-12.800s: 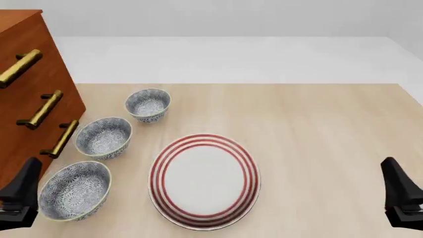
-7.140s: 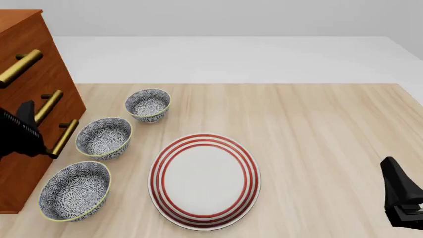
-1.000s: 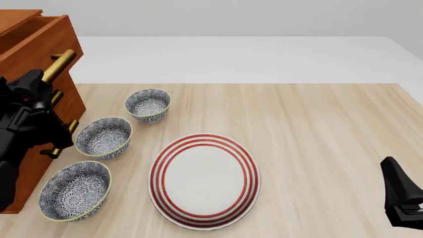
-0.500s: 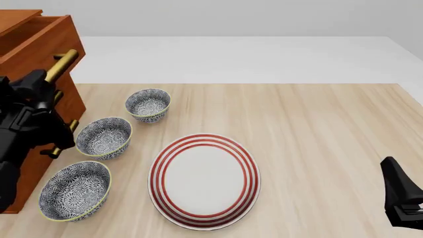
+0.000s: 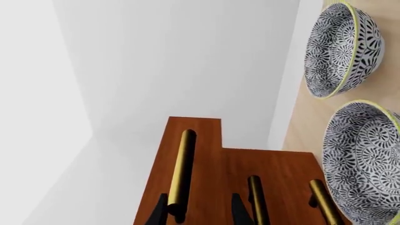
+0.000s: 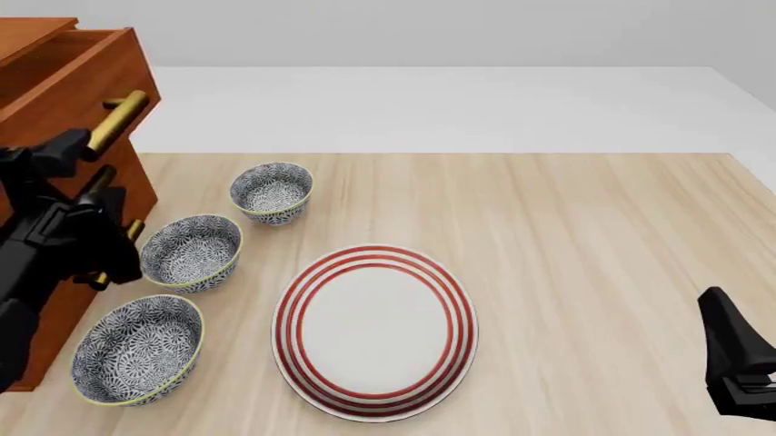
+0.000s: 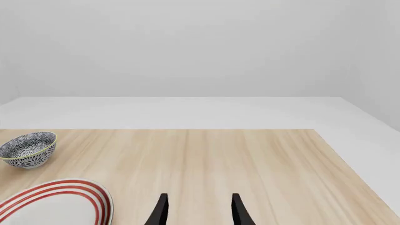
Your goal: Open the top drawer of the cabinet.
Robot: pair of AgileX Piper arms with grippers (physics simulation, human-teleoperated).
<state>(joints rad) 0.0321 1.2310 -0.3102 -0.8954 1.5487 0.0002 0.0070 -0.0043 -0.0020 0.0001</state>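
"Where's the top drawer (image 6: 73, 77)?"

"Far left, already partly out of the cabinet (image 6: 31, 300). Its handle (image 5: 181, 173) runs lengthwise between the left tool's (image 5: 198, 211) spread fingers, which don't look pinched on it."

"And the right tool (image 7: 197, 210)?"

"Spread, empty, well away."

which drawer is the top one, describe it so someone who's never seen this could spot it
Look at the tall reddish-brown cabinet at the table's left edge, beside a row of three patterned bowls. Its front carries three brass bar handles stacked vertically. The top drawer is the uppermost box, the only one jutting out from the cabinet, with the left gripper at its handle.
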